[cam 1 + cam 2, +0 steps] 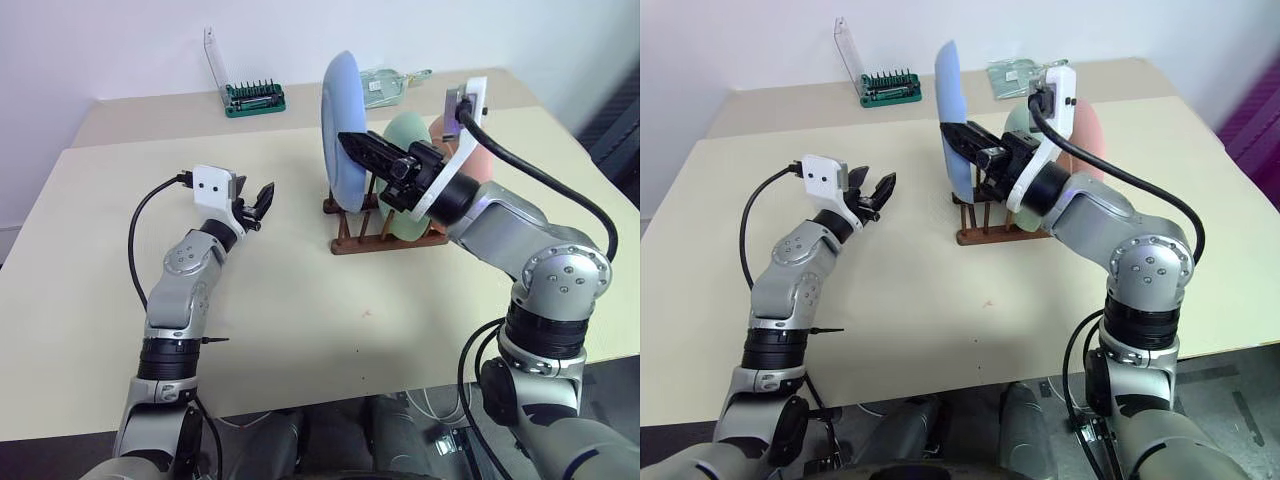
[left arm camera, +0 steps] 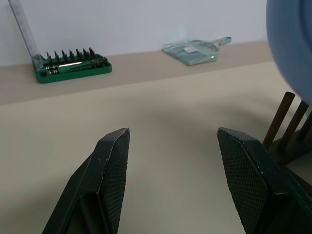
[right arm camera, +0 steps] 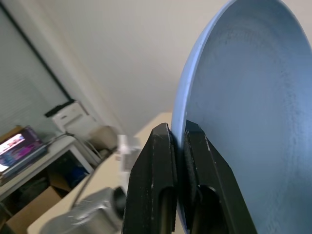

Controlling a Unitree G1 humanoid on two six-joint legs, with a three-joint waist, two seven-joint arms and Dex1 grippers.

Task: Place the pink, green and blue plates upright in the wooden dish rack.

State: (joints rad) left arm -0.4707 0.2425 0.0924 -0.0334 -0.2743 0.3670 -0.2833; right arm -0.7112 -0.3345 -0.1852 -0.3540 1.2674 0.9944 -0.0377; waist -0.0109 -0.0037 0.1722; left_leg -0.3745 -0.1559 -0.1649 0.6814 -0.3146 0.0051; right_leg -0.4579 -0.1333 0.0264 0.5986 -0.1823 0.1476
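right claw (image 3: 178,146) pinching one blue plate (image 1: 345,130) over rack (image 1: 385,235) — left claw (image 2: 173,146) open, empty

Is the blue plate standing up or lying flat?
Standing up. The blue plate is held on edge above the wooden dish rack, its rim pinched by the right gripper.

Green plate and pink plate (image 1: 478,160) stand upright in the dark wooden dish rack (image 1: 375,235).

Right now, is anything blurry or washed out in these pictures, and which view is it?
Right wrist view: the black fingers pinching the blue plate look sharp, the room behind is soft. Left wrist view: the fingers are crisp, the plate's edge blurs. Right eye view: the pink plate looks pale and washed out.
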